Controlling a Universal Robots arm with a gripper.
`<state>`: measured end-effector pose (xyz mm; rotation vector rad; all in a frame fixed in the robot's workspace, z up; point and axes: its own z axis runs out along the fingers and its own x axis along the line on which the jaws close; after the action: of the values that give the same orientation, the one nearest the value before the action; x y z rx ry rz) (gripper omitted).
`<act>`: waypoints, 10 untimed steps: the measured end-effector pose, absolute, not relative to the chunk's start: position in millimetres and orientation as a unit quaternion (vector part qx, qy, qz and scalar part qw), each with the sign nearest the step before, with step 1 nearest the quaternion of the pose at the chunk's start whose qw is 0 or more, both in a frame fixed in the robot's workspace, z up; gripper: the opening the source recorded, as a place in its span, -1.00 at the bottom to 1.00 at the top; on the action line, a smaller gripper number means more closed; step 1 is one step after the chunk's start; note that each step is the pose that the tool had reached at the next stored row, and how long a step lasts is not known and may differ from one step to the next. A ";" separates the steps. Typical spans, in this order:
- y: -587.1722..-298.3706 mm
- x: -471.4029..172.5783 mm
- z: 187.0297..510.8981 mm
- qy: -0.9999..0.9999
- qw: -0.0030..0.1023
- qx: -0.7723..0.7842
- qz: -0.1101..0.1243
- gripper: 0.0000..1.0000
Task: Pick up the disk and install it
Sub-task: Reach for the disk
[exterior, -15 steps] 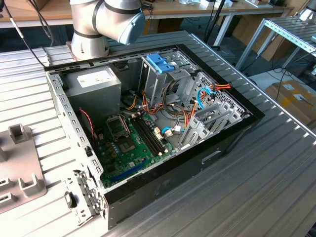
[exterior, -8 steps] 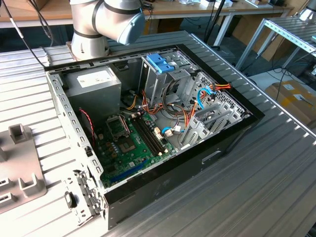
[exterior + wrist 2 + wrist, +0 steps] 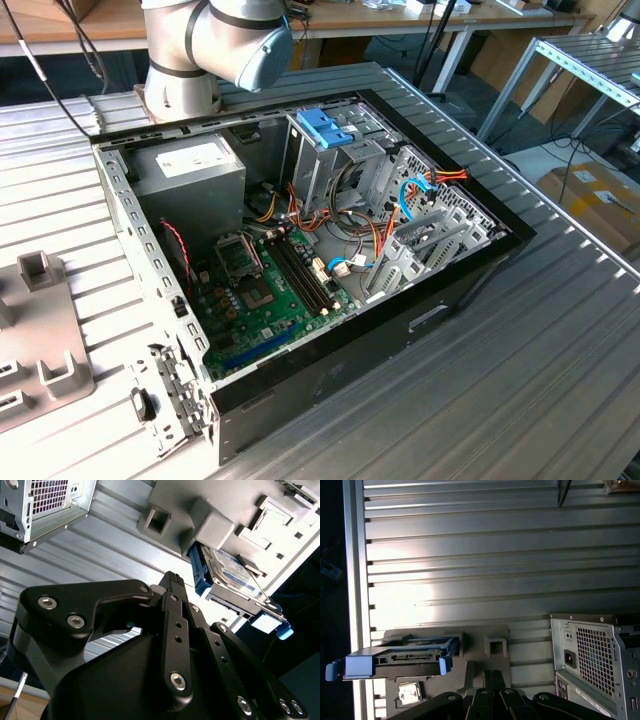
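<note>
Poised shut and empty over the case-side edge of the grey holder plate (image 3: 485,632), gripper (image 3: 492,674) apart from the disk (image 3: 410,656), seated at that plate's end away from the computer case (image 3: 590,660), long axis apparently across the plate's outer edge.

1. You will find no legible print on the white sticker (image 3: 190,158) atop the grey power-supply box (image 3: 205,187).
2. The disk (image 3: 227,565) carries a white-and-blue label (image 3: 242,579); you cannot read its text.
</note>
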<state>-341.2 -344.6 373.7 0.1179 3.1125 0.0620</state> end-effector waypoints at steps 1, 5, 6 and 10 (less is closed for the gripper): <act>-344.5 -341.3 373.7 0.999 0.013 0.038 0.020 -0.79; -344.5 -341.2 373.7 0.999 0.013 0.038 0.020 -0.79; -344.5 -341.2 373.6 0.999 0.013 0.038 0.020 -0.79; -344.0 -346.9 370.9 0.999 0.013 0.038 0.020 -0.79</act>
<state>-346.9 -344.0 370.9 0.1182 3.1124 0.0620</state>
